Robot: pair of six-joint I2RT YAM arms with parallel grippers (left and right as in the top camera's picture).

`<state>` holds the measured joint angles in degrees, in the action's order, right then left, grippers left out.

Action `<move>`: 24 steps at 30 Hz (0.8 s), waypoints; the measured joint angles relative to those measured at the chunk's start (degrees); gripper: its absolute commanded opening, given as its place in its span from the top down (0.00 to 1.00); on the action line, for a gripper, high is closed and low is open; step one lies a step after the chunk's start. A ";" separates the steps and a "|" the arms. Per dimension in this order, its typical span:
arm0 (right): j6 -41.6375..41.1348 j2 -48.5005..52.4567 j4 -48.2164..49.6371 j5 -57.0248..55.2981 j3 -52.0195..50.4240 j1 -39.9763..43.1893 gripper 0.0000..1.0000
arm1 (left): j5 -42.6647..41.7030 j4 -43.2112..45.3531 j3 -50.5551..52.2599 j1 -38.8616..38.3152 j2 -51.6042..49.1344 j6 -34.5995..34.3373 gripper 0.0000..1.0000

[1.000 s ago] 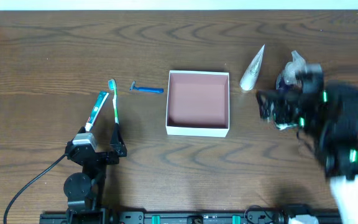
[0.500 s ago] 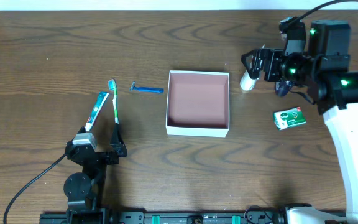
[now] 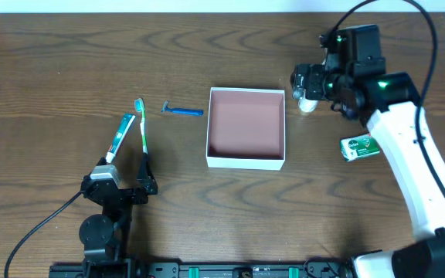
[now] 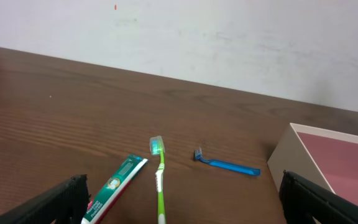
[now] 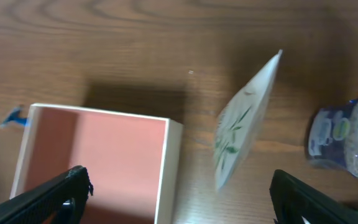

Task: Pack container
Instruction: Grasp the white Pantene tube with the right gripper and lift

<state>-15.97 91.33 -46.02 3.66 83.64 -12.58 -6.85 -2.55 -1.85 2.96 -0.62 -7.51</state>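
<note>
The container (image 3: 246,127) is a square, shallow cardboard box with matte white outer walls and a dusty pink inside, sitting mid-desk on the dark, strongly grained wood of the desk (image 3: 52,62). Just beside its far right corner lies a soft white tapered tube (image 5: 244,124) printed with green leaves, and further right stands a clear rounded bottle (image 5: 347,134) with a blue label. A small green-and-white soap box (image 3: 360,147) lies nearer. Left of the container are a slim blue razor (image 3: 182,112), a green toothbrush (image 3: 142,123) and a flat toothpaste tube (image 3: 120,135). The right arm's white link reaches up from the near right, its black wrist turned downward with the right tool (image 3: 306,81) spread wide over the tapered tube, gripping nothing. The left arm sits folded low, left tool (image 3: 123,176) spread apart, empty, pointing toward the toothbrush.
</note>
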 measured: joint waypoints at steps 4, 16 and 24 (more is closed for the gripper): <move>-2.34 2.08 0.31 -3.43 0.00 -0.04 0.14 | 0.00 0.00 0.00 0.00 0.00 0.00 0.02; -5.60 3.74 3.23 -7.34 0.00 -0.04 0.42 | 0.00 0.00 0.00 0.00 0.00 0.00 0.02; -6.01 4.22 3.43 -7.82 0.00 -0.04 0.68 | 0.00 0.00 0.00 0.00 0.00 0.00 0.02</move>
<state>-21.98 95.55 -42.59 -4.16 83.64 -12.62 -6.85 -2.55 -1.85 2.96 -0.62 -7.51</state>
